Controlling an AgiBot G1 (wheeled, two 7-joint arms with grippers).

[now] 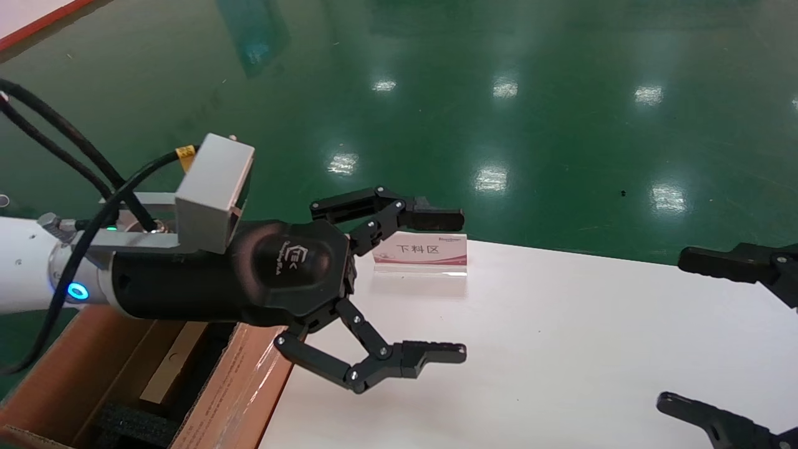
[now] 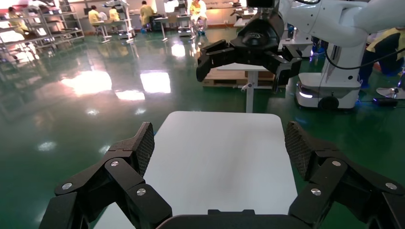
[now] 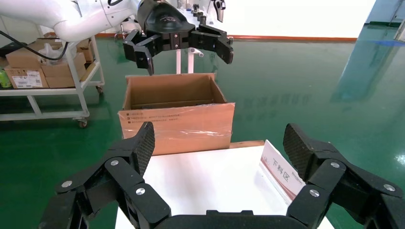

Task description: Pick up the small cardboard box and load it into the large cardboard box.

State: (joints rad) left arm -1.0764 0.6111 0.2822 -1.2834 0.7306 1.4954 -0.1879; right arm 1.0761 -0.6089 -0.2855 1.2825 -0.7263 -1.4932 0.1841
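The large cardboard box point(image 1: 243, 386) stands open on the floor at the table's left end, with shiny tape on its near flap point(image 3: 176, 125). Inside it lies a flat, slim brown piece point(image 1: 171, 362), apparently the small cardboard box, partly hidden under my left arm and next to black foam point(image 1: 134, 427). My left gripper point(image 1: 462, 285) hovers above the carton's edge and the white table point(image 1: 561, 349), open and empty. My right gripper point(image 1: 672, 330) hangs open and empty over the table's right end. Each wrist view shows its own jaws wide apart over bare tabletop.
A white-and-red sign card point(image 1: 421, 252) stands at the table's far edge, close to the left gripper's far finger. Green floor surrounds the table. A cart with cartons point(image 3: 43, 71) stands beyond the large box.
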